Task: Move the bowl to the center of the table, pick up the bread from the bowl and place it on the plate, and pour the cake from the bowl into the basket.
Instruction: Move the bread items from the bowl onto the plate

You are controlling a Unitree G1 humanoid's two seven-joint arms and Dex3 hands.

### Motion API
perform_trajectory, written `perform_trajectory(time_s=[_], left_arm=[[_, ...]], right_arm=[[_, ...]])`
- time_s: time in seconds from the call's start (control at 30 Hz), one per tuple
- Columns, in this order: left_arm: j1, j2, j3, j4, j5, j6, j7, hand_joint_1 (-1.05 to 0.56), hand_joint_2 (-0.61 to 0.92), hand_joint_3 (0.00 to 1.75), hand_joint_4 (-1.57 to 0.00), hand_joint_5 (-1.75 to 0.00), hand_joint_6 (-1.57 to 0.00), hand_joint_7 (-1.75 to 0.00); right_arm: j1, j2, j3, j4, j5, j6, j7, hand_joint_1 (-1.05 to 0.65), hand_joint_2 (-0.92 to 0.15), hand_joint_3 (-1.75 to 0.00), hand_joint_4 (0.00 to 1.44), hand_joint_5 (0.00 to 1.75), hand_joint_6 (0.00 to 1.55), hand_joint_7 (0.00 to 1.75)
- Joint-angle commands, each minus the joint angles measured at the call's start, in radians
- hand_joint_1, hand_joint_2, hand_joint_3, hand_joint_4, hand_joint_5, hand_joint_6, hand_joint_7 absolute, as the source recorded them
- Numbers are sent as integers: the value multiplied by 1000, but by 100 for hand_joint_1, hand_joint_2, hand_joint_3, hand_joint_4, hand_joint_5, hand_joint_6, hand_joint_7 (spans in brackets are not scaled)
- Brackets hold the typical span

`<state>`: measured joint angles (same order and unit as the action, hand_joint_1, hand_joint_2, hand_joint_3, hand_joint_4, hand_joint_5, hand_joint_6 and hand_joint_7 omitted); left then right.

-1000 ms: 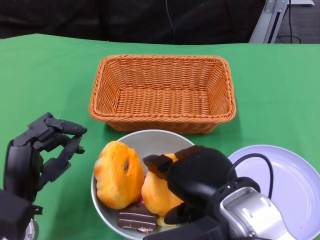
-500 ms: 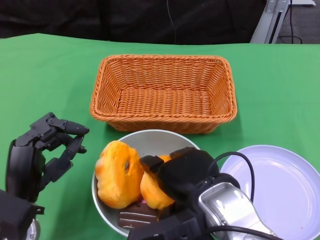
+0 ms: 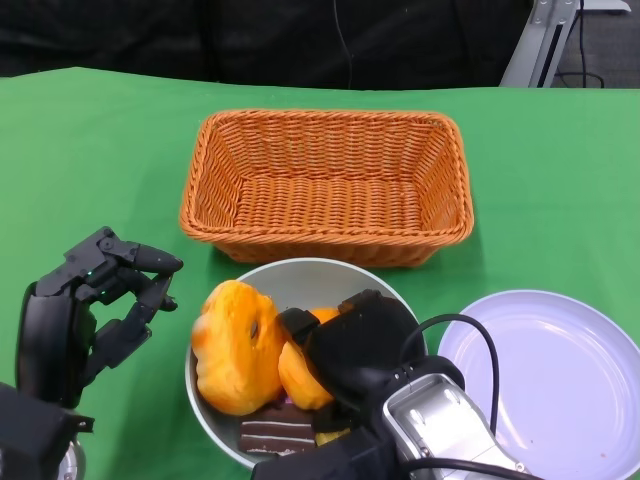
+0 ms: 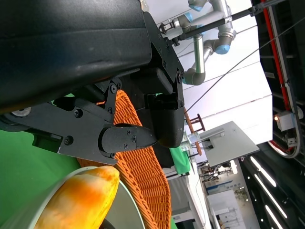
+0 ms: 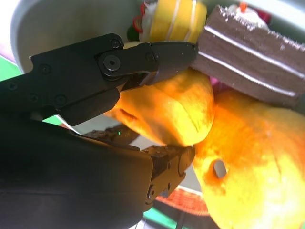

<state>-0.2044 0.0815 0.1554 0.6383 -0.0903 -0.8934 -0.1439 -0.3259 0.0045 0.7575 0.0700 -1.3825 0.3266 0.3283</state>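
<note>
Orange-yellow bread rolls, two of them, lie in the grey bowl, which stands on the green desk just in front of the wicker basket and beside the pale plate. As far as the head view shows, the bowl is roughly mid-desk, so the first step looks done. The plate and the basket hold nothing, so the bread and the cake steps are both left to do.

The right hand reaches into the bowl. In the right wrist view its fingers close from two sides on the smaller bread roll, one finger above and another below: the hand is still closing on this roll, which is not lifted clear of the bowl. The larger bread roll lies against it on the left. A chocolate layer cake slice rests at the near side of the bowl; a yellow striped cake piece shows clearly only in the wrist view.

The left hand hangs above the desk left of the bowl, fingers closed together, holding nothing and touching nothing.
</note>
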Motion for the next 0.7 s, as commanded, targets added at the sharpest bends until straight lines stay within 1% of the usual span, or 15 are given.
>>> perform_trajectory(time_s=[0.03,0.07,0.1,0.13,0.17,0.27,0.33,0.37,0.4,0.47,0.57,0.63,0.67,0.7], left_arm=[[4,14,7,-7,2,6,9,-14,87,47,-69,-155,-74,-118],[3,14,8,-5,1,4,9,-14,87,47,-69,-155,-74,-118],[2,14,8,-5,3,3,11,-14,87,48,-70,-156,-74,-118],[2,13,8,-5,2,3,10,-14,87,48,-70,-156,-75,-118],[2,12,8,-4,0,2,8,-14,86,49,-69,-156,-75,-118],[-1,15,8,4,1,-6,6,-15,86,49,-69,-156,-74,-118],[-1,15,9,5,2,-6,8,-15,86,49,-69,-156,-74,-117],[0,14,9,4,4,-5,10,-16,86,50,-69,-156,-75,-118],[0,12,10,4,4,-4,12,-16,86,50,-69,-156,-75,-118],[-1,11,10,5,4,-6,13,-16,85,50,-69,-156,-75,-118],[-3,11,8,7,3,-8,8,-16,85,51,-69,-155,-74,-118],[-4,11,8,8,2,-5,8,-15,85,51,-69,-155,-74,-118],[-4,11,8,9,4,-5,10,-15,85,51,-69,-155,-74,-118],[-5,12,8,9,10,-4,14,-15,85,51,-69,-155,-74,-118]], right_arm=[[1,-15,-4,46,26,-10,-67,-56,-92,-13,91,35,73,10],[1,-16,-5,56,31,-14,-94,-45,-92,-8,87,70,81,6],[1,-15,-7,65,39,-18,-123,-41,-92,-7,82,89,84,4],[3,-15,-12,70,53,-23,-149,-37,-91,-4,80,103,89,4],[6,-15,-16,72,68,-26,-168,-34,-89,-2,78,114,94,4],[14,-20,-35,83,122,-49,-244,-32,-88,0,77,121,103,5],[20,-19,-46,87,154,-60,-284,-32,-88,0,77,123,105,6],[24,-18,-52,88,169,-64,-299,-33,-90,-1,74,130,105,4],[27,-18,-60,86,190,-72,-312,-34,-91,-1,72,132,105,4],[30,-23,-73,82,228,-90,-337,-35,-92,-2,72,133,105,2],[32,-39,-94,73,283,-135,-379,-33,-92,-3,74,133,105,2],[35,-47,-109,63,317,-159,-393,-32,-92,-2,76,129,107,2],[36,-53,-116,54,333,-168,-393,-31,-92,-3,74,129,109,3],[38,-58,-124,40,347,-172,-387,-30,-92,-3,70,135,112,7]])
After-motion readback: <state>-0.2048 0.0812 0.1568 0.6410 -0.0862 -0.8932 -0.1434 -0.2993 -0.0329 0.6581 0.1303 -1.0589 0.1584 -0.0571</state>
